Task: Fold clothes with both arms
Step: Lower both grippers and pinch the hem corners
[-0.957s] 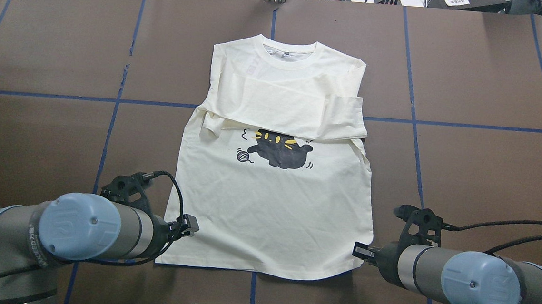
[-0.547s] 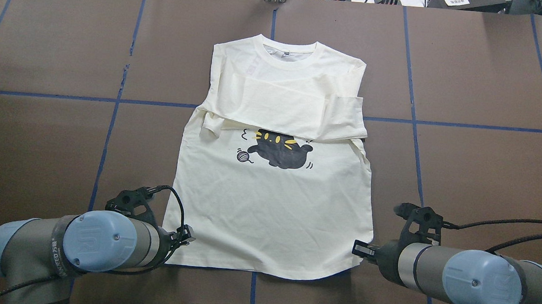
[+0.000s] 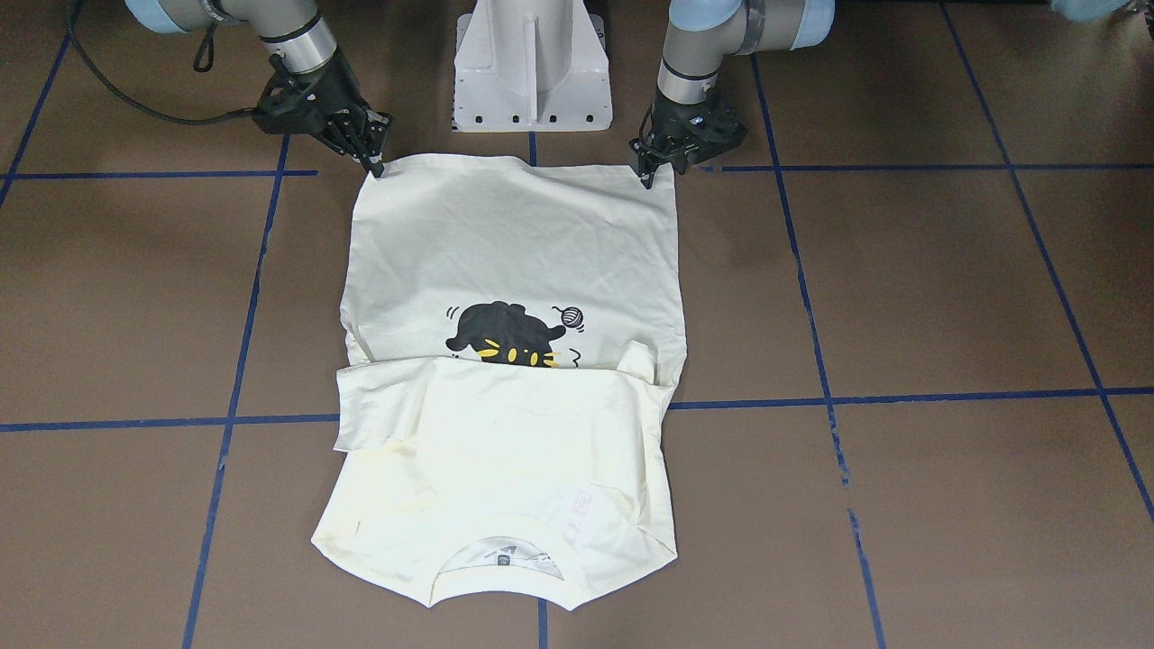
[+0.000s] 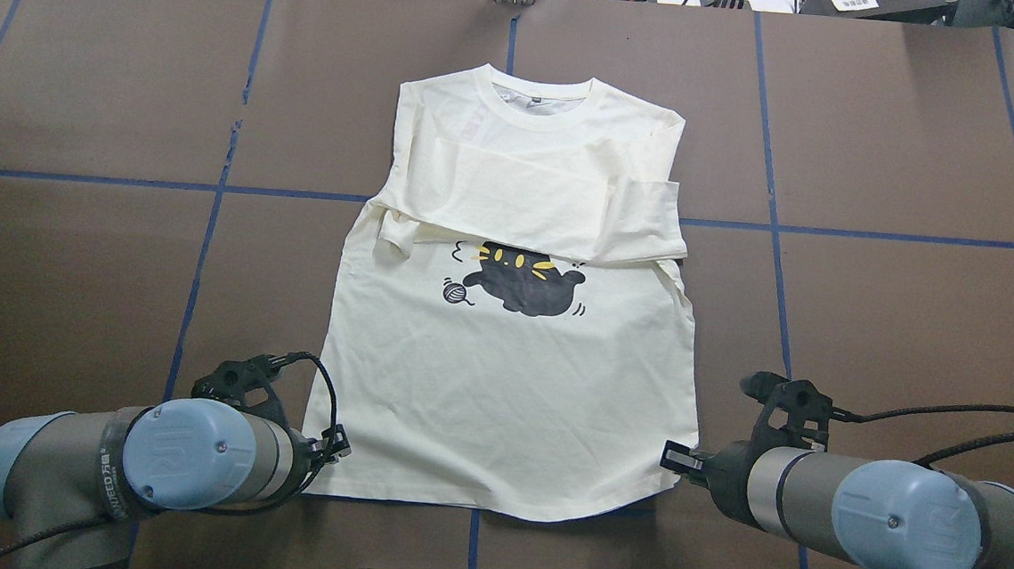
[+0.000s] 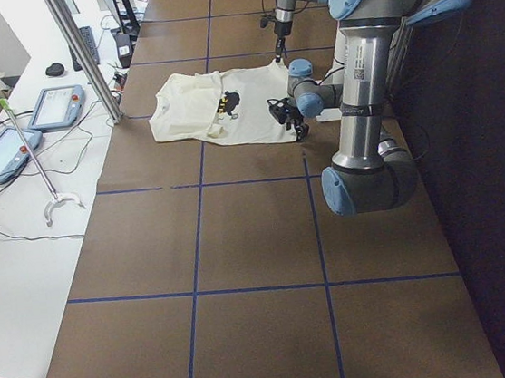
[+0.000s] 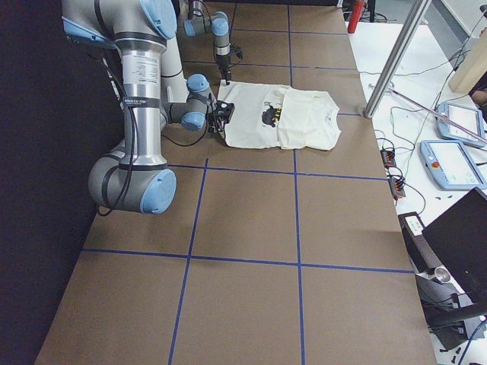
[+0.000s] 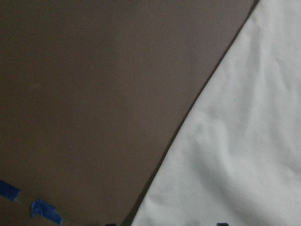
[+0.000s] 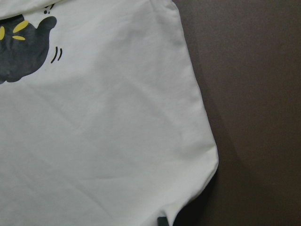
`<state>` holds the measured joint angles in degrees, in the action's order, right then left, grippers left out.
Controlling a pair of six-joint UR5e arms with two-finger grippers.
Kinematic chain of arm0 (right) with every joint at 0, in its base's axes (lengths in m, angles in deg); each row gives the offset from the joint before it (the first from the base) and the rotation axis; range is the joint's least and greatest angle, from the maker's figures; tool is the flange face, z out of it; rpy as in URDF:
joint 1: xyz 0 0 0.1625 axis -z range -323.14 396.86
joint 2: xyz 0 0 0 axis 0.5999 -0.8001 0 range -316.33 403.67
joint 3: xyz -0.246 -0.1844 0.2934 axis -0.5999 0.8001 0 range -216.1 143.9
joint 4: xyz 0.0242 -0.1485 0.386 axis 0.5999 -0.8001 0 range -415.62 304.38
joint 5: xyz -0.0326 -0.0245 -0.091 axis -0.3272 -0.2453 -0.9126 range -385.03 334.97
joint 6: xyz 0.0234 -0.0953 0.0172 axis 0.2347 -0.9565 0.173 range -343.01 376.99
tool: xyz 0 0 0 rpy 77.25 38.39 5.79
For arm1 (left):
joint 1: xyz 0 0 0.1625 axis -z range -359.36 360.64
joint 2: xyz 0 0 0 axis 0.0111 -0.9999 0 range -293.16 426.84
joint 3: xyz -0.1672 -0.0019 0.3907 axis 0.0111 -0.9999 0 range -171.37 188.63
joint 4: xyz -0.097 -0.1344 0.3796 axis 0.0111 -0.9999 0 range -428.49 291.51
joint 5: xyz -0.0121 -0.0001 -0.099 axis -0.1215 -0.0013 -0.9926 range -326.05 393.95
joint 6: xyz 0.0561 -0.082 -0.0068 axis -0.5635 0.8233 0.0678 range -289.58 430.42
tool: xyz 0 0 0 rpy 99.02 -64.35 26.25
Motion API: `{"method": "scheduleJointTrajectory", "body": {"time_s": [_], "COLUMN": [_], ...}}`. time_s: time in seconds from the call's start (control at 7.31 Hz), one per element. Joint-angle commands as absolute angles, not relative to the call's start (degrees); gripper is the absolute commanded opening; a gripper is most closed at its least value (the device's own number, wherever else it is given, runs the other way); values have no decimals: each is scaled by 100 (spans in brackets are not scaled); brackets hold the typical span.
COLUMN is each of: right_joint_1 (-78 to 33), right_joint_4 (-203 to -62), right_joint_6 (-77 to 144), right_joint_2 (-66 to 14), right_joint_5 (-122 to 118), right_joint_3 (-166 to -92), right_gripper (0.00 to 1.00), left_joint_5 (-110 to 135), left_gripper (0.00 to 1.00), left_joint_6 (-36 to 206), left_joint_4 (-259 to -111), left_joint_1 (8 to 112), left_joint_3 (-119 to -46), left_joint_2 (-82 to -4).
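The cream-white shirt (image 4: 509, 383) lies flat, print up, on the brown table, collar at the far end. Both sleeves are folded across the chest just above the black cat print (image 4: 520, 285). My left gripper (image 4: 337, 448) is low at the near-left hem corner; it also shows in the front-facing view (image 3: 651, 173). Its wrist view shows two fingertips apart over the cloth edge (image 7: 188, 141), so it is open. My right gripper (image 4: 671, 458) is at the near-right hem corner (image 8: 207, 165) and also shows in the front-facing view (image 3: 373, 166). Its fingers meet on the hem.
The white pedestal base (image 3: 532, 68) stands just behind the shirt's hem, between the arms. Blue tape lines (image 4: 207, 237) cross the brown table. Tablets and cables (image 5: 52, 107) lie on the white bench beyond the far table edge.
My left arm has drawn back and down towards the near-left hem corner. My right gripper has shifted slightly at the near-right corner. The shirt lies as before.
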<state>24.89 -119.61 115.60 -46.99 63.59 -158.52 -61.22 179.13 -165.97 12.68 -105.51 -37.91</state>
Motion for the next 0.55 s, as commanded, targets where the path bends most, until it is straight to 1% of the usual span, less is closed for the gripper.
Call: {"method": "scheduleJointTrajectory", "body": {"time_s": [0.0,0.14,0.41], "right_joint_1": [2465,2465,2465], "right_joint_4": [-11961,-11961,-11961], "right_joint_6": [11560,11560,11560], "right_joint_2": [-4695,-4695,-4695], "right_joint_5": [6365,6365,6365], "right_joint_3": [-15853,-15853,-15853], "right_gripper": [0,0,0], "left_joint_5": [-6132,-6132,-6132], "left_gripper": [59,54,38], "left_joint_6": [17897,17906,17880], "left_joint_4": [-16596,-16596,-16596], "left_joint_1": [1268,1259,1259], "left_joint_3": [-10554,-10554,-10546], "left_joint_2": [-3775,-3749,-3749]}}
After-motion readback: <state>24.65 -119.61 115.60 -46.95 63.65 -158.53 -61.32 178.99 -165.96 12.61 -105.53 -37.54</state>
